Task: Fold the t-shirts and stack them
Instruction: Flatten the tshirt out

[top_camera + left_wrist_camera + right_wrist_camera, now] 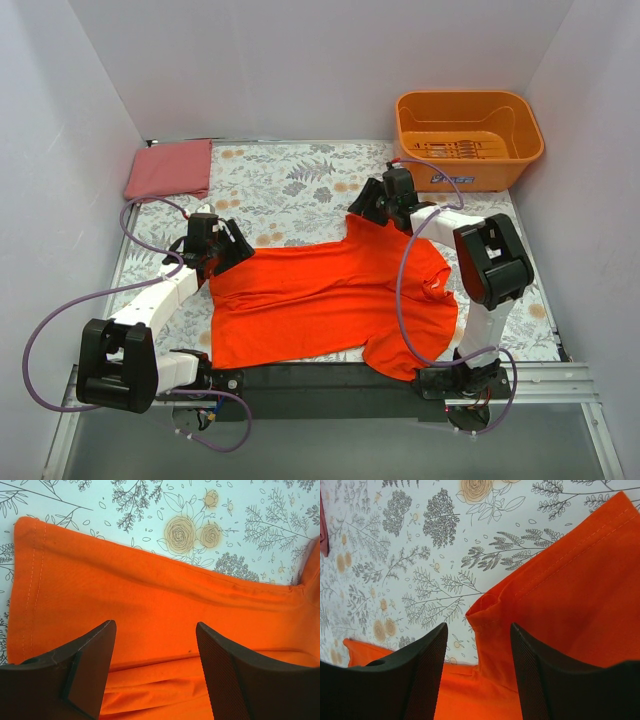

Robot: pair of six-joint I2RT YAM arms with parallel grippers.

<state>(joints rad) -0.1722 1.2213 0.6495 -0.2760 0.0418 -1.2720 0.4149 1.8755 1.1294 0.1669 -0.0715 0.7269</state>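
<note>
Both arm bases (195,375) stand at the near edge of the desk (290,185). Just beyond them the vivid orange-red t-shirt (320,295) lies spread on the floral cover, one sleeve reaching the near edge on the right. At the shirt's far left corner the left hand (233,254) hangs over the cloth, fingers apart with nothing clamped between them. The right hand (362,213) is at the far right corner, jaws likewise apart, a folded cloth edge lying under the gap. The duller pinkish-red t-shirt (168,168) lies as a folded rectangle in the far left corner. An orange tub (468,135) stands at far right.
</note>
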